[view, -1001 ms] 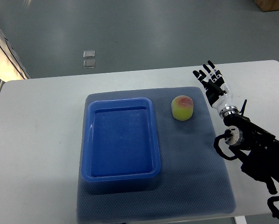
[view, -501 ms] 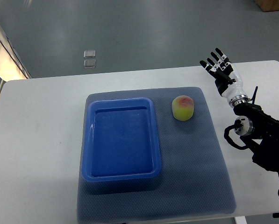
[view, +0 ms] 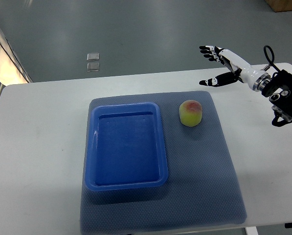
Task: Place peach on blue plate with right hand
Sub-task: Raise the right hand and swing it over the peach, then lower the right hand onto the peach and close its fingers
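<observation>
Right hand (view: 227,66) above table's far edge, fingers (view: 210,49) spread; peach (view: 190,112) beside blue plate (view: 126,145).

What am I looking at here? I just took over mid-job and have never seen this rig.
This is one camera on a humanoid robot, looking steeply down at its work table. The black and white thing coming in from the right is the robot's right hand, raised, fingers spread, holding nothing. The left arm is out of view. On the table lies a grey mat. On the mat sit a blue plate, really a shallow empty tray, and to its right a peach, untouched. The hand is up and to the right of the peach, apart from it. The job: put the peach on the plate.
</observation>
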Motion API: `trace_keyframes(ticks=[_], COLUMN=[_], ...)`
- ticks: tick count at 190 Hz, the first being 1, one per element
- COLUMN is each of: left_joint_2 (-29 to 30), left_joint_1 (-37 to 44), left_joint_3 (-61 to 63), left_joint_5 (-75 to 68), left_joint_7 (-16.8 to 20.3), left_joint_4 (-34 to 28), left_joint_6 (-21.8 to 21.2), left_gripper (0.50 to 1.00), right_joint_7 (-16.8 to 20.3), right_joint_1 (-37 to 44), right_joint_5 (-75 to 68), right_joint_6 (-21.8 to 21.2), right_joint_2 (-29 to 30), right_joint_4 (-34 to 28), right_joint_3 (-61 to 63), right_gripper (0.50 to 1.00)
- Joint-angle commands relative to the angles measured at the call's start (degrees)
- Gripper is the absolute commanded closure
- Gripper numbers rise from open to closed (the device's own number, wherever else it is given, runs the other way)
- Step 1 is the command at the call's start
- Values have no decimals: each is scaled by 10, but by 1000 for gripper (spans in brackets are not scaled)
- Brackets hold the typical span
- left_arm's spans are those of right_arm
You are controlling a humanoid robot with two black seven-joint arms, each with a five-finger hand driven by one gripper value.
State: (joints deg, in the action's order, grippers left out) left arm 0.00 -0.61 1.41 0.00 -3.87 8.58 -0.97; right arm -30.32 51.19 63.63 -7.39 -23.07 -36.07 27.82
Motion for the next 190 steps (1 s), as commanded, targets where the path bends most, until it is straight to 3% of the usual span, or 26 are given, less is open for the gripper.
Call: trace_keyframes(ticks=[1,51,70,107,110,128,190], left_joint_2=[0,0,0,0,0,0,0], left_joint_1=[0,0,0,0,0,0,0], left_joint_3=[0,0,1,2,2,2,2], left_joint_5=[0,0,0,0,0,0,0], left_joint_7=[0,0,0,0,1,0,0], left_joint_4=[-1,-1,-1,-1,-1,-2,-2], left_joint_6=[0,0,0,0,0,0,0], left_gripper=[500,500,500,500,500,500,500], right_joint_7=[-8,-30,-33,-28,-25,-25,-3], right_joint_1=[43,138,162,174,177,175,159], right_joint_5=[107,243,289,318,318,318,320], right_joint_6=[-14,-73,-75,-71,-65,-55,-40], right_joint_2=[-40,-80,-74,-58,-34,-14,10], right_joint_4=[-38,-118,-140,-132,-114,-86,-80], right_joint_3=[-61,-180,-227,-264,-267,-269,-280], right_gripper=[572,572,572,572,572,572,572])
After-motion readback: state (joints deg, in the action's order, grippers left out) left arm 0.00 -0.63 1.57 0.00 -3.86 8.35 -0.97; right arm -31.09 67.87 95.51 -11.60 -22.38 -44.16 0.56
